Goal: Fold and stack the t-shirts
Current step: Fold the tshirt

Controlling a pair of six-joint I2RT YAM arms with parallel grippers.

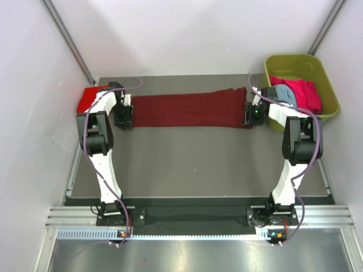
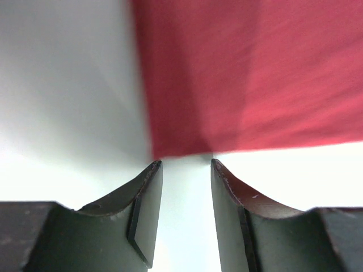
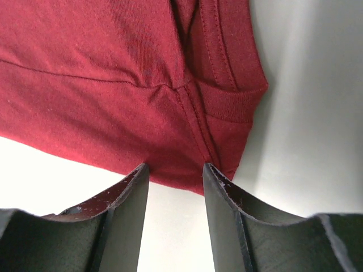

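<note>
A dark maroon t-shirt (image 1: 187, 107) lies folded into a long strip across the back of the table. My left gripper (image 1: 123, 118) is at its left end and my right gripper (image 1: 251, 115) at its right end. In the left wrist view the jaws of the left gripper (image 2: 186, 163) stand apart, with the maroon cloth (image 2: 255, 73) just beyond the tips. The right gripper (image 3: 176, 168) is open too, and a seamed corner of the shirt (image 3: 113, 68) reaches just between its fingertips. Nothing is pinched.
A bright red t-shirt (image 1: 89, 99) lies at the table's far left corner, behind the left arm. An olive-green tub (image 1: 292, 58) at the back right holds a pink shirt (image 1: 305, 93) and a light blue one (image 1: 283, 93). White walls stand close on both sides.
</note>
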